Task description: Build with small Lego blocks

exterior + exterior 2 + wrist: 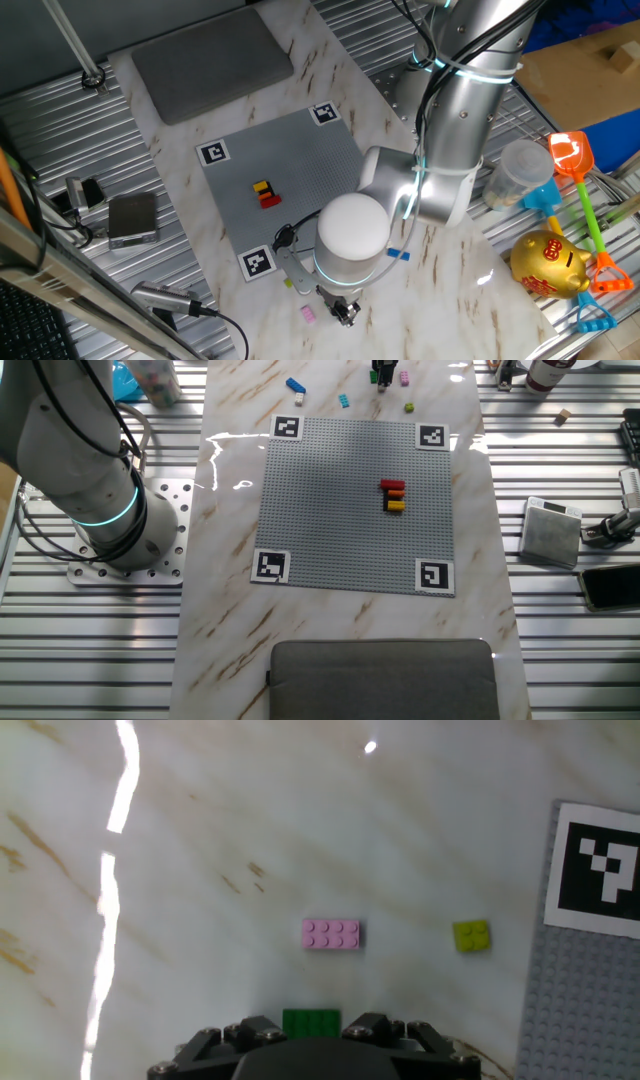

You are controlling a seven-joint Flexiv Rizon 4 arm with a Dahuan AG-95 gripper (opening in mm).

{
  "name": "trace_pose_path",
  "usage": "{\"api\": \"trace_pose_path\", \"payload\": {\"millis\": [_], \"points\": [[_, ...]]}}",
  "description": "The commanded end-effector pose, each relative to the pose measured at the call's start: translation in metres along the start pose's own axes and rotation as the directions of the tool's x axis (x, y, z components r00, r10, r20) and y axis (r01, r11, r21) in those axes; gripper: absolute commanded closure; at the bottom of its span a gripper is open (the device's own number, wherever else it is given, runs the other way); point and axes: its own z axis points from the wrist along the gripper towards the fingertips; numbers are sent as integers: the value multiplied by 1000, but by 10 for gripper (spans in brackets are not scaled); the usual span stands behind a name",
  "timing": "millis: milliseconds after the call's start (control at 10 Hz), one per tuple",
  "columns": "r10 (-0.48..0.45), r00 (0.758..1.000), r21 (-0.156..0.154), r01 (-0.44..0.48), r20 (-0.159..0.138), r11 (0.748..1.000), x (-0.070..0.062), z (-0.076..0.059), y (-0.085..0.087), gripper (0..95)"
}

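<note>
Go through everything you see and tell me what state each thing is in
Gripper: low over the marble, green block between its fingers; grip unclear.
Pink block: loose, flat on the marble.
Yellow-green block: loose, beside the plate.
Red, black and yellow blocks: joined on the grey plate.

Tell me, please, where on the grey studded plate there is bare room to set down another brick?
Nearly all of the grey plate is bare: only a small stack of red, black and yellow bricks sits right of centre. It is crowded off the plate, by the gripper, where the pink brick, yellow-green brick and blue bricks lie.
</note>
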Motion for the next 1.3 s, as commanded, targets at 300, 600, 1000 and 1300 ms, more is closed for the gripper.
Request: {"api": "trace_pose_path", "payload": {"millis": [300, 600, 1000, 1300], "points": [[0, 1000, -10, 0, 3, 1000, 0, 5, 0, 380], [-1, 1000, -6, 2, 2, 1000, 0, 3, 1, 380], [-2, 1000, -6, 2, 2, 1000, 1, 2, 1, 380], [-5, 1000, 0, 5, 3, 1000, 2, -1, 3, 570]]}}
